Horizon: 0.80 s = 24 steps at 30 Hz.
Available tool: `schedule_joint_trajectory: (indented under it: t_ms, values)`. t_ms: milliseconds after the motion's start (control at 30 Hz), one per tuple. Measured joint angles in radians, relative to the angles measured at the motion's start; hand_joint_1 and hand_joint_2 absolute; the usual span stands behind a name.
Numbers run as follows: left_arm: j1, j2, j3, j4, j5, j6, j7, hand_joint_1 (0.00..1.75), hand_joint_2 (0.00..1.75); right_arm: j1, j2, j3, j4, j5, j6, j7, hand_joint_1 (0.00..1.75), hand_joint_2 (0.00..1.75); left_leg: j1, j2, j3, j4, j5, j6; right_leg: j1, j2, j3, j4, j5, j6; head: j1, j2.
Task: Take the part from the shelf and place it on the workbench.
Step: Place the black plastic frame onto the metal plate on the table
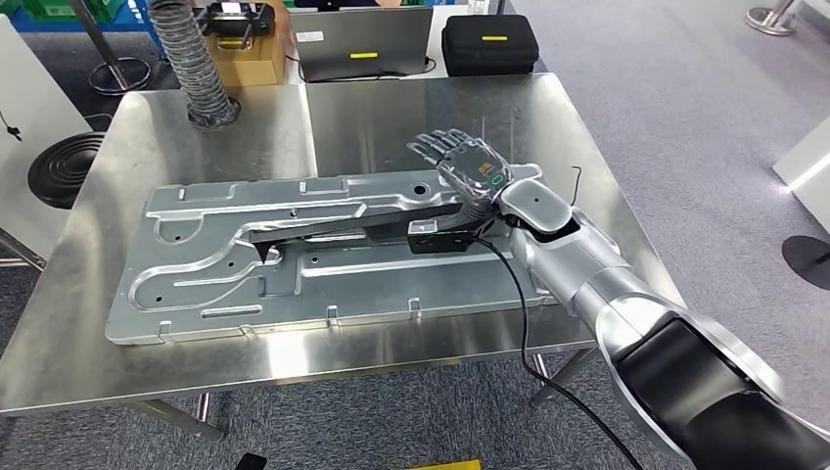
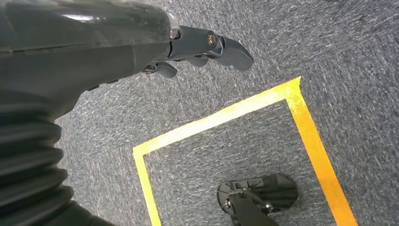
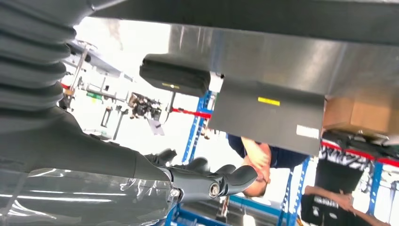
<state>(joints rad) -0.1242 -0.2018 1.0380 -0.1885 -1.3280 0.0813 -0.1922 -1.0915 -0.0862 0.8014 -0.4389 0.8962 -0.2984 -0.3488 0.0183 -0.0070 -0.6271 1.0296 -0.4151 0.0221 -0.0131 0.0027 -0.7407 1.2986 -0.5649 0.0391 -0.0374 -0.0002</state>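
Hanging beside the body, the left hand (image 2: 207,49) points at the carpet with its fingers loosely curled and nothing in them; yellow floor tape (image 2: 226,115) lies below it. Nearest on the workbench (image 1: 88,323), the stamped metal panel (image 1: 206,304) lies flat, spanning most of the surface. On the panel rests the part (image 1: 333,232), a long dark bar with a tapered tip. It appears rigid, fairly heavy and smooth-faced, so slipping is the likely risk. Judged from its shape, mid-length gives the surest hold. Just beyond the bar's right end, the right hand (image 1: 468,162) hovers with its fingers spread, released and holding nothing. The part appears already delivered. Farther back stand a ribbed hose (image 1: 196,69), a laptop (image 1: 367,44) and a black case (image 1: 489,44).
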Motion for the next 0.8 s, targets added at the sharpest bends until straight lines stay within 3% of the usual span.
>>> schedule_joint_trajectory:
  t_ms: [33, 67, 167, 233, 333, 400, 467, 500, 533, 567, 667, 733, 800]
  values:
    - [0.001, 0.000, 0.000, 0.000, 0.001, -0.001, -0.001, 0.00, 0.00, 0.002, 0.000, 0.000, 0.003, -0.002, 0.005, -0.002, 0.00, 0.00, -0.001, 0.000, 0.000, 0.000, 0.000, 0.001, 0.000, 0.000, -0.007, 0.016, 0.003, -0.002, 0.000, 0.000]
    - [0.001, 0.000, 0.001, 0.000, 0.002, -0.001, -0.002, 0.00, 0.00, 0.002, 0.000, -0.002, 0.005, -0.003, 0.009, -0.004, 0.00, 0.00, -0.003, 0.000, 0.000, 0.000, 0.001, 0.001, 0.001, 0.000, 0.007, -0.011, 0.026, -0.006, 0.000, 0.000]
    - [0.000, 0.000, 0.001, 0.000, 0.004, -0.001, -0.006, 0.00, 0.00, -0.004, 0.000, -0.007, 0.008, -0.010, 0.027, -0.010, 0.00, 0.00, -0.008, 0.000, 0.002, 0.000, 0.001, -0.002, 0.009, -0.001, 0.112, -0.220, 0.113, -0.027, 0.000, 0.000]
    - [-0.001, 0.000, 0.002, 0.000, 0.006, -0.001, -0.010, 0.00, 0.00, -0.009, 0.000, -0.014, 0.009, -0.022, 0.047, -0.013, 0.00, 0.00, -0.009, 0.001, 0.001, 0.000, 0.002, -0.010, 0.018, -0.003, 0.138, -0.277, 0.123, -0.035, 0.000, 0.000]
    - [0.000, 0.001, 0.002, 0.000, 0.012, -0.002, -0.015, 0.00, 0.00, -0.012, -0.007, -0.030, 0.012, -0.047, 0.081, -0.024, 0.00, 0.00, -0.008, 0.002, -0.001, 0.000, -0.002, -0.027, 0.015, -0.004, 0.142, -0.290, 0.132, -0.044, 0.000, 0.000]
    - [0.000, 0.002, 0.003, 0.000, 0.016, -0.001, -0.015, 0.00, 0.00, -0.019, -0.016, -0.041, 0.013, -0.057, 0.095, -0.029, 0.00, 0.00, -0.008, 0.002, -0.025, 0.059, -0.043, -0.037, 0.008, -0.006, 0.148, -0.303, 0.141, -0.052, 0.000, 0.000]
    - [0.003, 0.004, 0.004, 0.000, 0.018, -0.002, -0.014, 0.00, 0.00, -0.026, -0.031, -0.051, 0.015, -0.061, 0.103, -0.030, 0.00, 0.00, -0.005, 0.002, -0.080, 0.188, -0.109, -0.044, 0.008, -0.007, 0.148, -0.305, 0.142, -0.055, 0.000, 0.000]
    - [0.005, 0.005, 0.005, 0.000, 0.018, -0.002, -0.013, 0.00, 0.00, -0.028, -0.040, -0.055, 0.016, -0.062, 0.106, -0.030, 0.00, 0.00, -0.004, 0.002, -0.104, 0.245, -0.129, -0.047, 0.008, -0.007, 0.148, -0.304, 0.141, -0.055, 0.000, 0.000]
    - [0.007, 0.006, 0.005, 0.000, 0.018, -0.002, -0.012, 0.00, 0.00, -0.031, -0.051, -0.059, 0.016, -0.063, 0.109, -0.030, 0.00, 0.00, -0.003, 0.002, -0.115, 0.271, -0.130, -0.050, 0.008, -0.007, 0.148, -0.303, 0.141, -0.055, 0.000, 0.000]
    - [0.009, 0.008, 0.006, 0.000, 0.018, -0.002, -0.011, 0.00, 0.00, -0.036, -0.062, -0.063, 0.016, -0.063, 0.112, -0.030, 0.00, 0.00, -0.001, 0.002, -0.107, 0.257, -0.113, -0.051, 0.008, -0.006, 0.148, -0.301, 0.140, -0.053, 0.000, 0.000]
    - [0.013, 0.012, 0.008, 0.000, 0.018, -0.003, -0.010, 0.00, 0.00, -0.064, -0.098, -0.077, 0.015, -0.064, 0.125, -0.030, 0.00, 0.00, 0.002, 0.003, -0.016, 0.070, -0.027, -0.048, 0.008, -0.004, 0.145, -0.286, 0.130, -0.042, 0.000, 0.000]
    - [0.014, 0.013, 0.010, 0.000, 0.019, -0.007, -0.008, 0.00, 0.00, -0.087, -0.125, -0.084, 0.013, -0.062, 0.138, -0.029, 0.00, 0.00, 0.001, 0.002, 0.012, 0.010, -0.016, -0.037, 0.011, -0.003, 0.138, -0.279, 0.127, -0.031, 0.000, 0.000]
    - [0.015, 0.013, 0.012, 0.000, 0.021, -0.010, -0.008, 0.00, 0.00, -0.105, -0.154, -0.089, 0.009, -0.060, 0.150, -0.028, 0.00, 0.00, -0.001, 0.001, 0.011, 0.008, -0.016, -0.023, 0.012, -0.003, 0.135, -0.279, 0.129, -0.020, 0.000, 0.000]
